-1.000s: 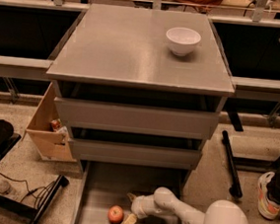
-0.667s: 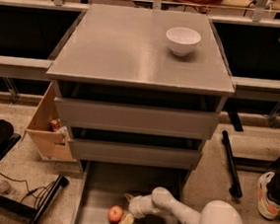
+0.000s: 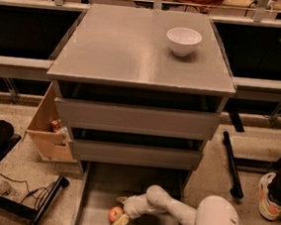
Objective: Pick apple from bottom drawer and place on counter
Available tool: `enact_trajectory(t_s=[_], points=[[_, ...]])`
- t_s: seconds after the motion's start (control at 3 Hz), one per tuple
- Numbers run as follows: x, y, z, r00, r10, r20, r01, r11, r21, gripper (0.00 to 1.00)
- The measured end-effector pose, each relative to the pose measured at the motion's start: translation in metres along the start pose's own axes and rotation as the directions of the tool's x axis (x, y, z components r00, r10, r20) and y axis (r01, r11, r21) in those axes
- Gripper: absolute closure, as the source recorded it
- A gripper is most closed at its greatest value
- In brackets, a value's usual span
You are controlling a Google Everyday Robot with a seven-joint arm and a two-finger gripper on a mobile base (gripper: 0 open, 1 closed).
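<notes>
The bottom drawer (image 3: 90,199) is standing pulled out at the foot of the grey cabinet, its floor lying open to the camera. The apple (image 3: 115,213) is sitting on that floor near the front left part of the drawer, red with a yellowish patch. The white arm (image 3: 173,211) is reaching in from the lower right and is lying low across the drawer. The claw (image 3: 119,213) is sitting right at the apple, opened wide, with one fingertip showing just behind the fruit and the other just in front of it, so the apple is lying between them. Whether either finger is pressing on the skin cannot be told, and the apple is resting on the drawer floor. Above, the two shorter drawers (image 3: 136,119) are standing partly out, one over the other. The counter surface (image 3: 126,48) is carrying a white bowl (image 3: 183,40) near its far right corner, well apart from the apple. A light wooden box (image 3: 46,136) is leaning against the cabinet's left side on the speckled floor.
</notes>
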State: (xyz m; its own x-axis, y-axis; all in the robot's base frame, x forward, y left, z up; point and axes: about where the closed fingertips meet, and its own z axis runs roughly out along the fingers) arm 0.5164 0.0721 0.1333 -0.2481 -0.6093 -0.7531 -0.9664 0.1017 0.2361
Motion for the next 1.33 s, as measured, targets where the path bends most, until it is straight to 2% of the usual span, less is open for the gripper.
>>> enact_trajectory(t_s=[1.0, 1.33], points=[[-0.001, 0.001, 0.001, 1.0, -0.001, -0.002, 0.001, 1.0, -0.003, 0.87], [-0.014, 0.013, -0.014, 1.0, -0.028, 0.013, 0.028, 0.9996, -0.005, 1.0]])
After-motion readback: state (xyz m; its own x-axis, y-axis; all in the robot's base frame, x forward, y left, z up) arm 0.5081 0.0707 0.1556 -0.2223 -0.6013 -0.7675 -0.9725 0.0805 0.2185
